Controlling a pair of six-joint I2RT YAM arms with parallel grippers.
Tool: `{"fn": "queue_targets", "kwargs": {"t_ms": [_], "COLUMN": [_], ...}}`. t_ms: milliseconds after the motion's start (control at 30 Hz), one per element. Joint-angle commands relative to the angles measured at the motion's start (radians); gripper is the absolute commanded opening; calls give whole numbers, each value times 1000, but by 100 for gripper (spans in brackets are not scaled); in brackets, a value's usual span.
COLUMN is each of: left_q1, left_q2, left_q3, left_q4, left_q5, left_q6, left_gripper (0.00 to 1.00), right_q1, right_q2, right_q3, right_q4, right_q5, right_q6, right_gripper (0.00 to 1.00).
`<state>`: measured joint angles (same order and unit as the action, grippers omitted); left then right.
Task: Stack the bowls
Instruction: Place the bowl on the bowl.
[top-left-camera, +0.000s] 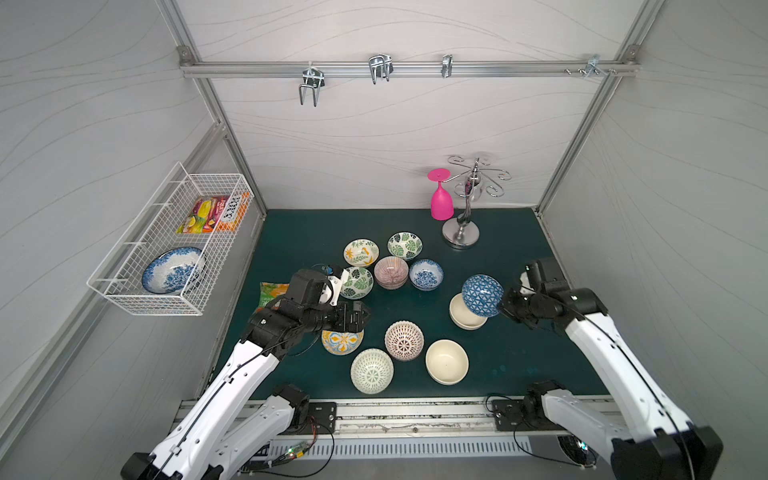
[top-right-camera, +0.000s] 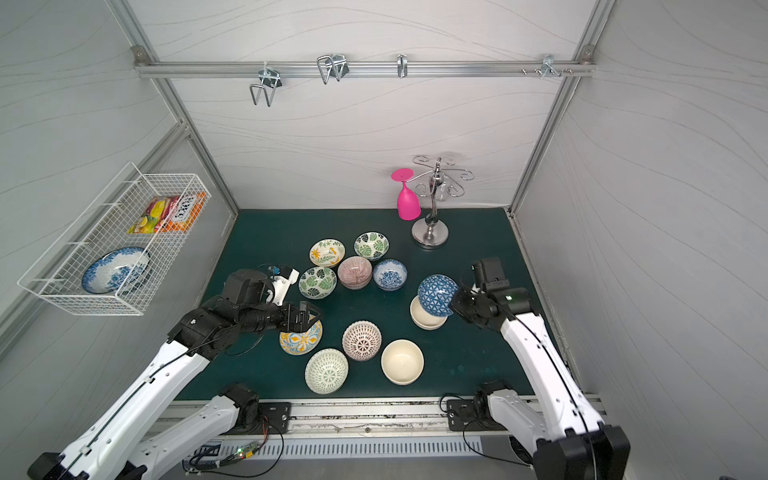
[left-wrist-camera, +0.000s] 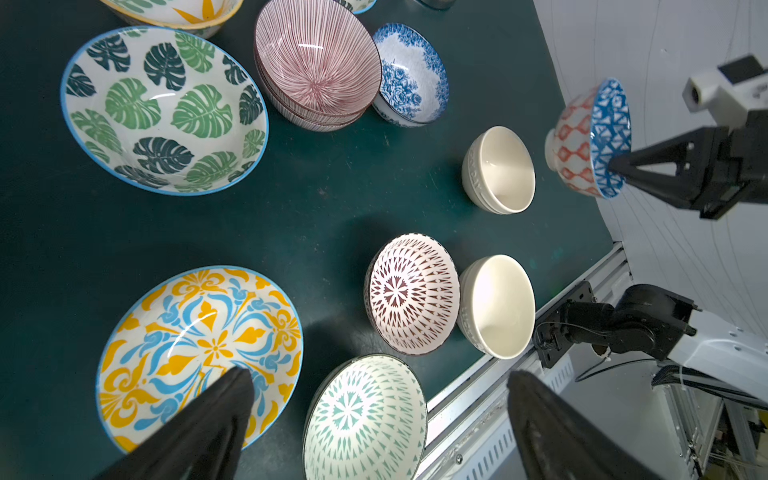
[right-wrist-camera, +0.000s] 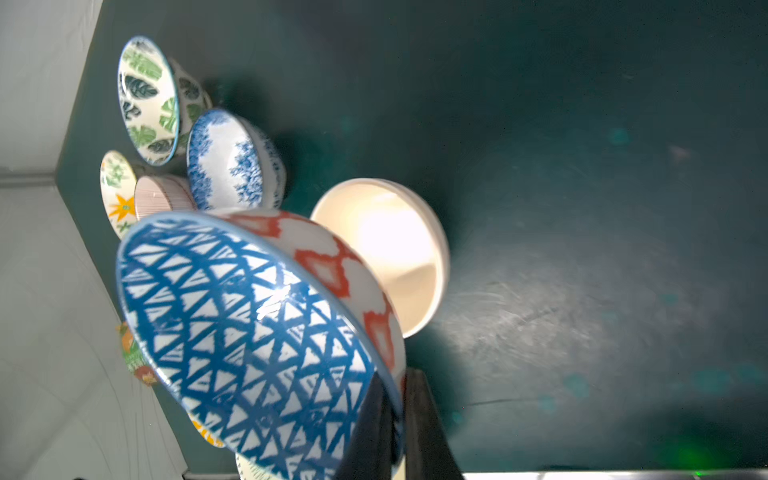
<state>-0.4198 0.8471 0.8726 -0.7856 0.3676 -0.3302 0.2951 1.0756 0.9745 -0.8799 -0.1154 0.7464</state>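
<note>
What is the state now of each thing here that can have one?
left gripper: open, empty, over the yellow floral bowl
right gripper: shut on the rim of the blue triangle bowl
blue triangle bowl: held off the mat, tilted on edge
pink-striped bowls: stacked, upright
pink glass: hanging upside down on the rack

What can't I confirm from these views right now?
- Yellow floral bowl: partly hidden under the left gripper in both top views.
- Cream bowl: partly covered by the held blue triangle bowl in both top views; single or nested, unclear.
- Snack packet: mostly behind the left arm, both top views.
- Right gripper: grip depth on the rim unclear; blurred in the right wrist view, small in top views.
</note>
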Motion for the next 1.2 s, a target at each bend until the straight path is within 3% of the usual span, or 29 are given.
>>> {"fn": "queue_targets", "kwargs": {"t_ms": [0, 267, 467, 767, 1167], "left_q1": [-2, -2, -1, -2, -1], "left_q2": [11, -15, -15, -8, 2], "left_q3": [2, 1, 1, 1, 2], "left_q4": [43, 48, 51, 48, 45], "left_q5": [41, 31, 34, 15, 2], "left_q6": [3, 3, 2, 1, 2], "left_gripper": [100, 100, 100, 100, 100], "right_q1": [74, 135, 138, 143, 160], "right_q2": [136, 469, 622, 763, 821], "right_q3": [123, 353, 443, 506, 541], "right_q4": [128, 210, 240, 246, 190], "right_q5": [1, -40, -74, -86, -19], "right_q6": [-70, -99, -122, -139, -150], "right_gripper": [0, 0, 0, 0, 0]}}
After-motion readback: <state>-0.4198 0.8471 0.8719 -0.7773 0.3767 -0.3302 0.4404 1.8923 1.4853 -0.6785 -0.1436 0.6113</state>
